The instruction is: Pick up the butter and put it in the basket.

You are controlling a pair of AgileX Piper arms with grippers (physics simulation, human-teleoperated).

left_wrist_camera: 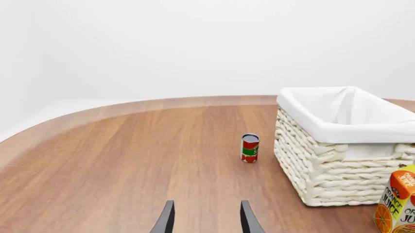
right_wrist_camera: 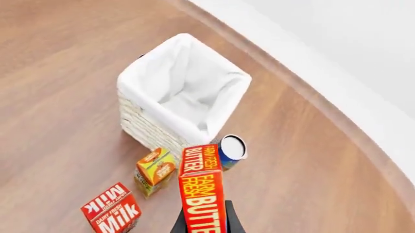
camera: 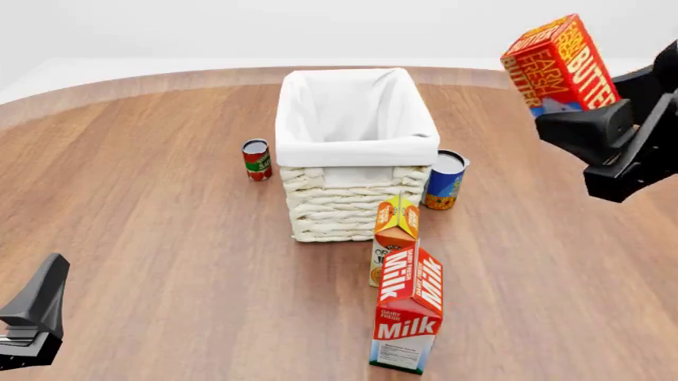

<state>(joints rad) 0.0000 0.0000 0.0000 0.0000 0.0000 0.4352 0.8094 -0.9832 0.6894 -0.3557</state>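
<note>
Milk carton [camera: 408,317] upright on the wooden table [camera: 148,238] — orange juice carton [camera: 394,234] just behind; two cans apart.

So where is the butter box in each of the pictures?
Front view: the butter is at the upper right, held up in the air by the right gripper, to the right of the basket.
Right wrist view: the butter fills the bottom middle, between the fingers.
Left wrist view: not in it.
Shared landmark: the basket shows in all three.
</note>
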